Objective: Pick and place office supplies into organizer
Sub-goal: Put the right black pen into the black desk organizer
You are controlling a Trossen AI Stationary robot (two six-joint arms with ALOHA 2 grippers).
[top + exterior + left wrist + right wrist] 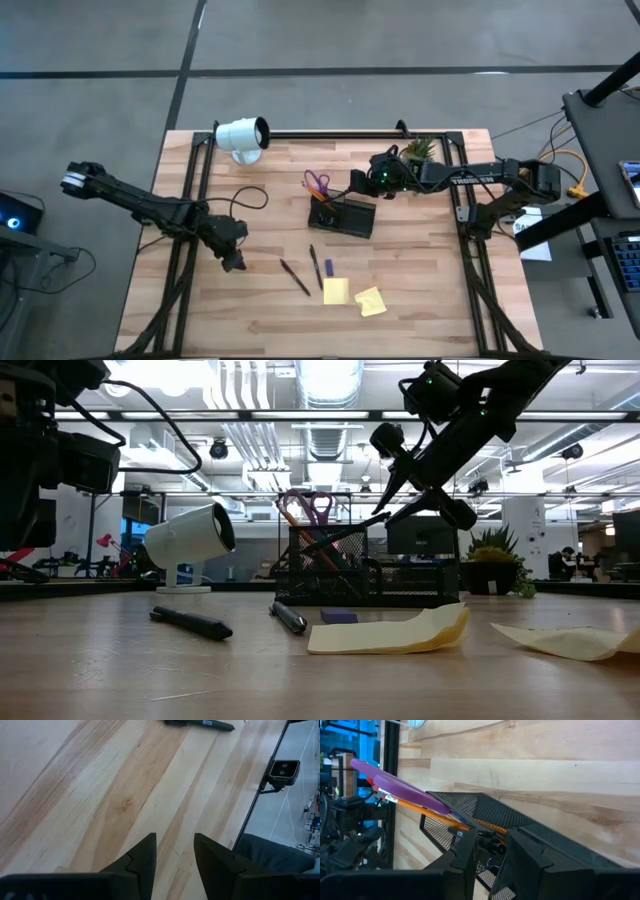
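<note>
A pale wooden counter [250,300] is seen from above, set on a grey floor, with an open workshop room visible beyond it in the low view. The black mesh organizer [343,217] stands near the middle of the counter, and the purple-handled scissors [317,183] and an orange pencil [425,812] are seen leaning out of it. The right gripper [357,184] is held over the organizer's edge; its fingers [465,852] are narrowly parted around a dark pen [492,845] at the mesh rim, though a firm grip cannot be confirmed. The left gripper [233,262] is held low over bare wood on the left side, its fingers [142,860] partly open and nothing between them. Two dark pens [295,277] and two yellow sticky-note pads [336,290] are left lying on the counter in front of the organizer.
</note>
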